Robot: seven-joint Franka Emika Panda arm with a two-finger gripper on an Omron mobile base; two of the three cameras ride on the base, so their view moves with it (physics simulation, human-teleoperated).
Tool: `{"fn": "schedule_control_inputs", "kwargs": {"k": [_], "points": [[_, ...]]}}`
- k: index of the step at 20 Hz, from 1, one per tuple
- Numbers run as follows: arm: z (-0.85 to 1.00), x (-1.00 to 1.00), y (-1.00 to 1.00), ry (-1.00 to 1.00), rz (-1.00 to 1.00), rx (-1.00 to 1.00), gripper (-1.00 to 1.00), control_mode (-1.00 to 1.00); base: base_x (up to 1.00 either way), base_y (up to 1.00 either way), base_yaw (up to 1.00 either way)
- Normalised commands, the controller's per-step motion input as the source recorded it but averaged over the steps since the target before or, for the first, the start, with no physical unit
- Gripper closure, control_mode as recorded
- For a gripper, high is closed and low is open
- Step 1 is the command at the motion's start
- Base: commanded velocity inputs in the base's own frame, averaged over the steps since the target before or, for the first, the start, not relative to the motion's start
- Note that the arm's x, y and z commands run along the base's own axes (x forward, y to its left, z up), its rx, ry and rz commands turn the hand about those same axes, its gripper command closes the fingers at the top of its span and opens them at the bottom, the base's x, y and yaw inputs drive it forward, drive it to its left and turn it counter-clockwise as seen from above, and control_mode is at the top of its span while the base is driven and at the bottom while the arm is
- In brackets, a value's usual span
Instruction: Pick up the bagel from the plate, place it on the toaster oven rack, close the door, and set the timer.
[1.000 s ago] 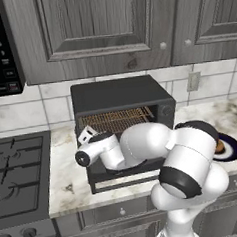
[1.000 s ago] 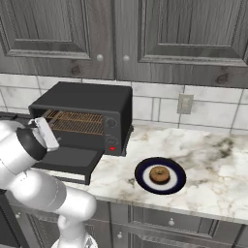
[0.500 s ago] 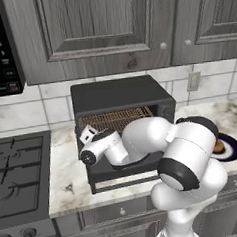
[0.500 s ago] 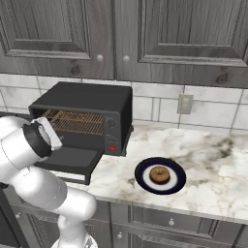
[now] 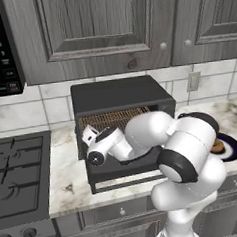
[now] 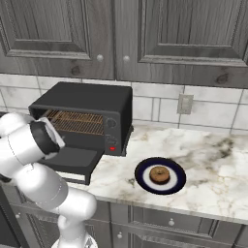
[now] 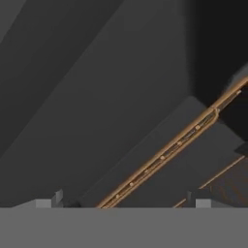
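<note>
The toaster oven [image 5: 120, 98] sits on the marble counter [image 6: 213, 164] against the tiled wall, at about 10 o'clock in the right base view and near the centre of the left base view. Its door [image 6: 72, 161] hangs open, dropped flat toward the counter's front edge, and the copper-brown rack [image 6: 77, 122] lies level inside the cavity, bare as far as can be seen. The gripper [image 5: 90, 140] is at the left end of the oven's mouth, above the lowered door; in the left base view it lies at roughly 9 o'clock from the arm's white elbow. In the hand view the two dark fingertips [image 7: 201, 199] stand far apart at the bottom edge, wide open with nothing between them, and the camera looks closely at the dark inner wall of the oven, with the rack's copper edge running diagonally from 7 o'clock up toward 2 o'clock. The plate [image 6: 143, 180] rests on the counter well apart from the oven, at about 4 o'clock from its red light, near the counter's front edge. The bagel [image 6: 159, 175] lies in the middle of the plate, untouched. In the left base view the plate shows partly behind the arm's shoulder, at 3 o'clock from the oven door.
</note>
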Motion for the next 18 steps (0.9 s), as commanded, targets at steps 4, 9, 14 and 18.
{"fn": "schedule_control_inputs", "kwargs": {"k": [4,9,14,18], "points": [[-0.19,0.22,0.09,0.00,0.01,-0.04,-1.00,-1.00,0.00,0.00,0.00],[-0.20,0.20,0.11,0.00,0.00,-0.05,-1.00,-1.00,0.00,0.00,0.00],[-0.19,0.17,0.18,0.00,0.00,-0.07,-1.00,-1.00,0.00,0.00,0.00],[-0.14,0.16,0.21,0.01,0.00,-0.06,1.00,-1.00,0.00,0.00,0.00]]}}
